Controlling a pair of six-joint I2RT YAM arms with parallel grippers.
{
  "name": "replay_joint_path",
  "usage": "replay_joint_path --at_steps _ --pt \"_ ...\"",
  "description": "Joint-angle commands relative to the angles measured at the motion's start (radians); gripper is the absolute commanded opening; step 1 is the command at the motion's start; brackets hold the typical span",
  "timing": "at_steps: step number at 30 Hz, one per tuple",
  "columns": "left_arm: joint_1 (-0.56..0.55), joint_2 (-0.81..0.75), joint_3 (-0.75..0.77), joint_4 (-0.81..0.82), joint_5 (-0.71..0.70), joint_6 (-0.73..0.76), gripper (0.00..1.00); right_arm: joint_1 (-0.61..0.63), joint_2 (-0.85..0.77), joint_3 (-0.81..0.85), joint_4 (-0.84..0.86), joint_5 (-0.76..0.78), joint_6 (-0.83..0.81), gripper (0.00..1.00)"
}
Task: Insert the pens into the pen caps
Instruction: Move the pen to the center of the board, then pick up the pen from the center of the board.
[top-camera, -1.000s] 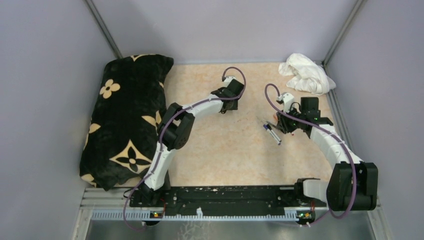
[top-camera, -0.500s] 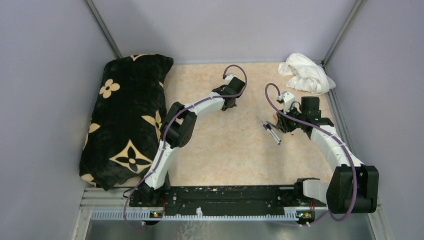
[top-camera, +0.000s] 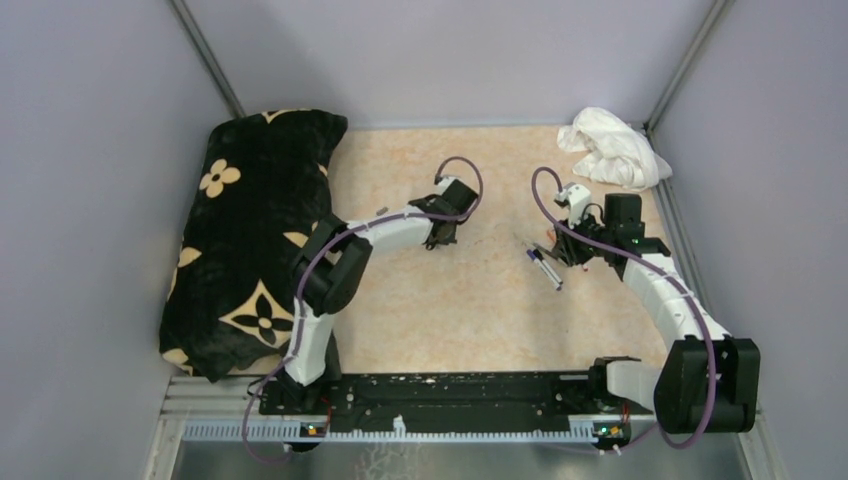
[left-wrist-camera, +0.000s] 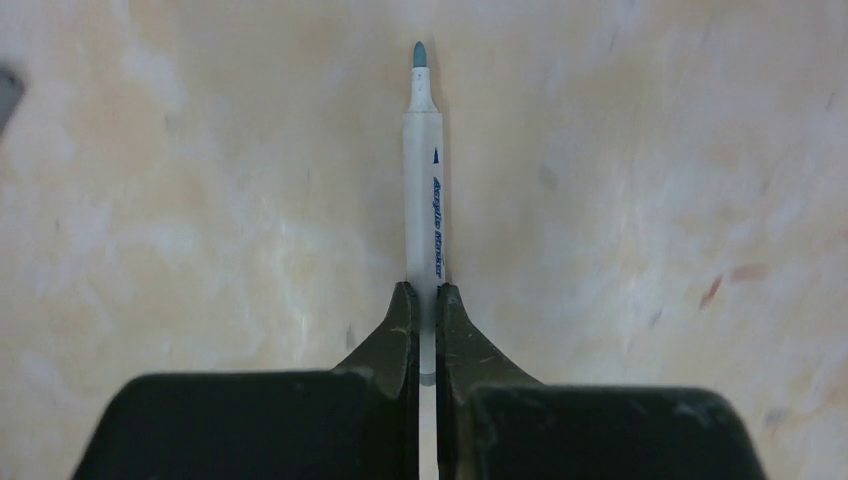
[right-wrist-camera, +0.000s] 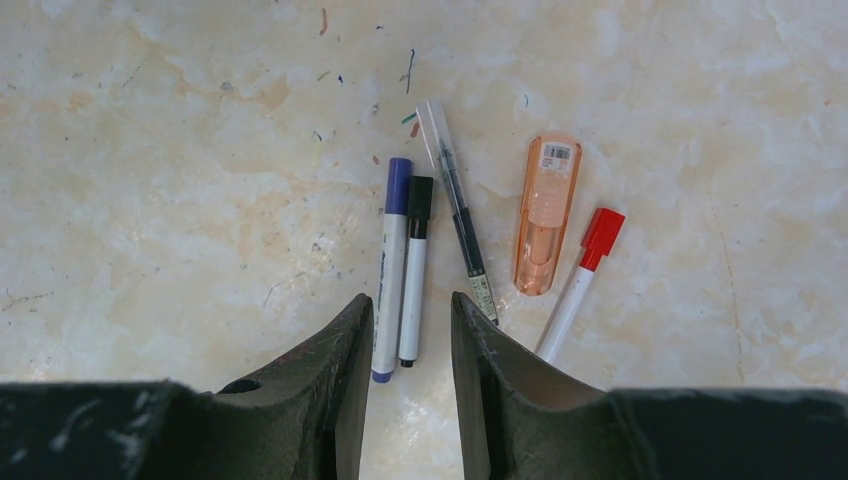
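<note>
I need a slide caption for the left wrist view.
Left end effector shut on an uncapped white marker pen with teal tip, beige marbled table behind.

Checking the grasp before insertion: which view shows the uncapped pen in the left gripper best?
Left wrist: the uncapped pen sticks straight out of the shut left gripper, teal tip bare. Top external shows that gripper only from above; the pen is too small to make out. Right wrist shows only other pens.
</note>
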Motion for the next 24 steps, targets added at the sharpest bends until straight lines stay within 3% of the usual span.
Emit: replay_joint_path --at_steps 1,8,13,17,21,24 --pt "-0.109 -0.114 -0.234 -0.087 0.000 0.009 0.00 -0.012 -0.030 0.016 0.025 -0.029 -0.004 0.34" --pt "-0.235 -0.277 -0.512 -0.098 0.028 -0.150 0.07 -0.012 -0.028 0.016 0.026 -0.042 -0.003 0.34" --pt "-0.237 -0.326 -0.578 -0.078 0.050 -0.179 0.29 -0.012 -0.025 0.015 0.025 -0.051 -0.004 0.34" --pt "-0.236 -0.286 -0.548 -0.084 0.032 -0.152 0.42 -0.012 -0.025 0.015 0.023 -0.052 -0.005 0.34" --pt "-0.234 -0.220 -0.499 -0.097 0.017 -0.134 0.41 -0.012 -0.025 0.014 0.023 -0.055 -0.006 0.34" --pt "-0.232 -0.188 -0.479 -0.096 0.036 -0.124 0.28 -0.012 -0.025 0.015 0.020 -0.059 -0.009 0.34"
